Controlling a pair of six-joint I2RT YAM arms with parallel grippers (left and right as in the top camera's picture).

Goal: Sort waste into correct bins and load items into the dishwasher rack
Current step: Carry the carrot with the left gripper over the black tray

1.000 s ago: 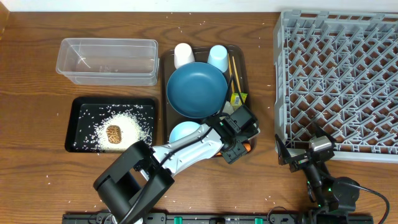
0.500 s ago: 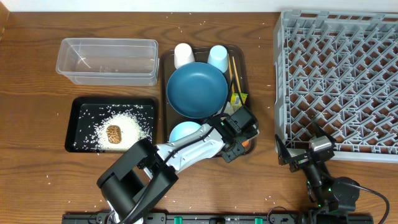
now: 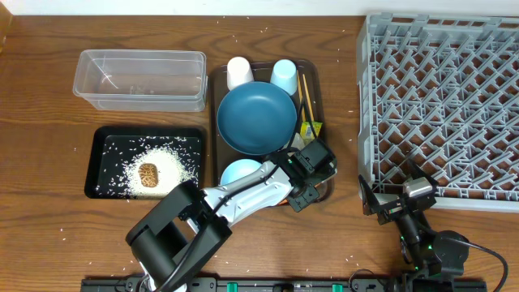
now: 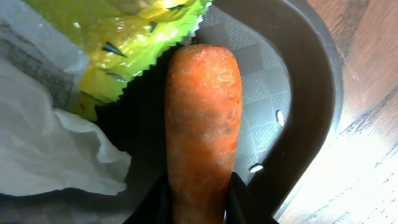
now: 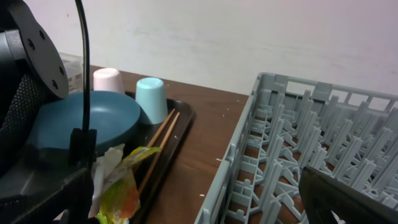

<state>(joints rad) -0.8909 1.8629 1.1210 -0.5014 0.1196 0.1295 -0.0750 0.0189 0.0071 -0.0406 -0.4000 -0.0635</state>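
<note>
The orange carrot [image 4: 202, 124] lies at the near right corner of the brown serving tray [image 4: 311, 93]. My left gripper [image 4: 199, 196] is shut on its lower end, one dark finger pressed against each side. The green-yellow wrapper [image 4: 137, 43] and the white tissue [image 4: 43, 143] lie just beyond the carrot. From overhead the left gripper [image 3: 312, 180] hides most of the carrot. My right gripper [image 3: 395, 197] stands open and holds nothing, at the front edge of the grey dishwasher rack [image 3: 442, 105].
On the serving tray sit the dark blue plate [image 3: 255, 118], white cup [image 3: 239, 71], light blue cup [image 3: 284, 75], pale bowl [image 3: 239, 173] and chopsticks [image 3: 306, 93]. The clear tub [image 3: 139, 79] stands left; the black tray [image 3: 101, 182] holds rice [image 3: 174, 158] and a brown lump [image 3: 147, 173].
The left gripper's fingers have come together on the carrot. The orange tip that showed beside the gripper from overhead is now mostly covered. The right arm has not moved.
</note>
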